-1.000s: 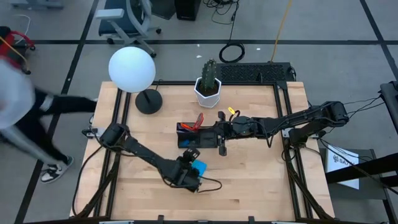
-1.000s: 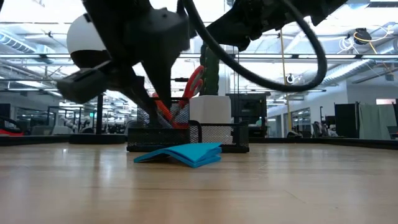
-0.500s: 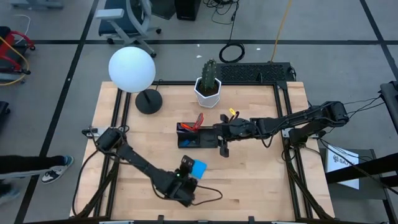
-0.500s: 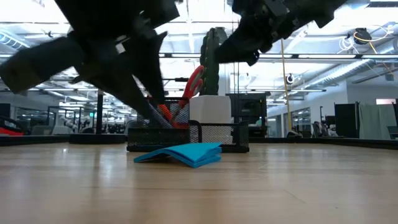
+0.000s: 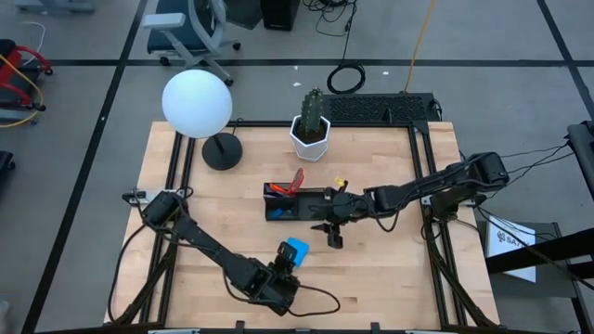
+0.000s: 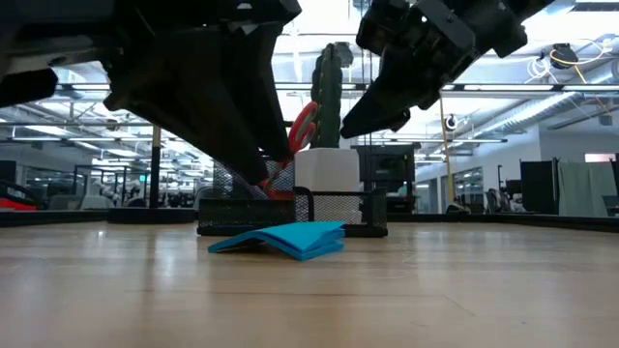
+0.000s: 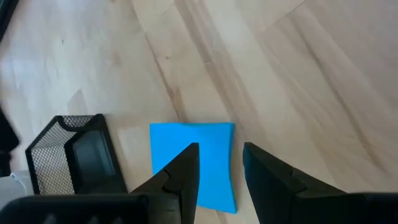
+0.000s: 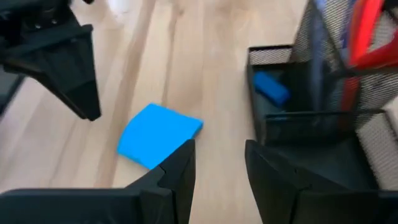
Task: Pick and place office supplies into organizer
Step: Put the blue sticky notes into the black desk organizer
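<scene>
my left gripper (image 7: 219, 163) hangs slightly open and empty over the blue pad (image 7: 194, 163), so closing now would meet only air.

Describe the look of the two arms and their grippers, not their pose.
Both arms are dark, nearly black, jointed and slender, with black cables trailing along them. The left gripper and right gripper each have two flat, matte black fingers tapering to blunt tips. No markings show.
</scene>
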You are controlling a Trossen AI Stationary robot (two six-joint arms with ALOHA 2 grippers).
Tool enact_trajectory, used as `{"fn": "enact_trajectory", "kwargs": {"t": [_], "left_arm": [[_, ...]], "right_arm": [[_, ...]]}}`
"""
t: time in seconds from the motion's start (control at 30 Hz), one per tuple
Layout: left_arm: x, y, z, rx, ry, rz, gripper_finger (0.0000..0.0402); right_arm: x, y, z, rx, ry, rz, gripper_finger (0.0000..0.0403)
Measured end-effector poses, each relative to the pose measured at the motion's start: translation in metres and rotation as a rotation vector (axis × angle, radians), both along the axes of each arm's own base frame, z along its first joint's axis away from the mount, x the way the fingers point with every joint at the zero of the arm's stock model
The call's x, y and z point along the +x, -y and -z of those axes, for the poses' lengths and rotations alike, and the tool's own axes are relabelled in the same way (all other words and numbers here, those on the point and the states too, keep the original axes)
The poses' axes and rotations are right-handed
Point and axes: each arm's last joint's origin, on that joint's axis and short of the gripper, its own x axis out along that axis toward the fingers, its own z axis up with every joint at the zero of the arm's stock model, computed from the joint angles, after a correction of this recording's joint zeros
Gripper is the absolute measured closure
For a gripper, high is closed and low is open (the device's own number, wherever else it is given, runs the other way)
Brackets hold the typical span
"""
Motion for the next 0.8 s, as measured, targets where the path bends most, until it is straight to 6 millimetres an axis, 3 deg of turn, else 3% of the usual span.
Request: {"fn": "enact_trajectory", "kwargs": {"t": [0.27,0.47,0.8], "left_arm": [[-0.007,0.003,0.008,-0.016,0.003,-0.029,0.0273],[-0.013,-0.003,0.023,-0.027,-0.002,-0.088,0.0273],[-0.011,-0.002,0.028,-0.051,0.039,-0.090,0.0273]], "right_arm": [[-0.005,-0.014,0.015,0.038,-0.055,-0.036,0.0273],[-0.002,-0.025,0.025,0.026,0.009,-0.084,0.0273],[-0.002,-0.041,0.060,-0.309,-0.048,-0.209,0.0273]]}}
